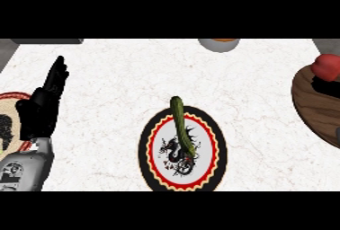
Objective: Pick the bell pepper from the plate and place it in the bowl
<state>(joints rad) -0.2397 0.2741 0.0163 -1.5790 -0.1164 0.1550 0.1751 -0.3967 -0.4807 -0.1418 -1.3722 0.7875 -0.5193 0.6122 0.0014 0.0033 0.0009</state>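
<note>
The pale marble counter carries everything. Largest on it is the brown wooden bowl, cut off at the right edge so that only its left wall shows. Next is the dragon plate, black-rimmed with a red ring, at the middle of the near edge, within reach of either arm. The left forearm comes up from the near left corner. The left hand rises from it with fingers straight and together, pointing toward the far edge and holding nothing. I read this as a resting pose, clear of the working side. It covers part of a tan plate at the left edge. A long green vegetable lies along the dragon plate, its far tip overhanging the rim. The red rounded thing at the bowl's far side I take for the bell pepper. It looks to be in or just over the bowl, so the placing seems done or nearly so. The dark patch under it is the right hand's fingers. The right hand shows only by its fingers under the pepper. A small grey cup sits at the far edge.
</note>
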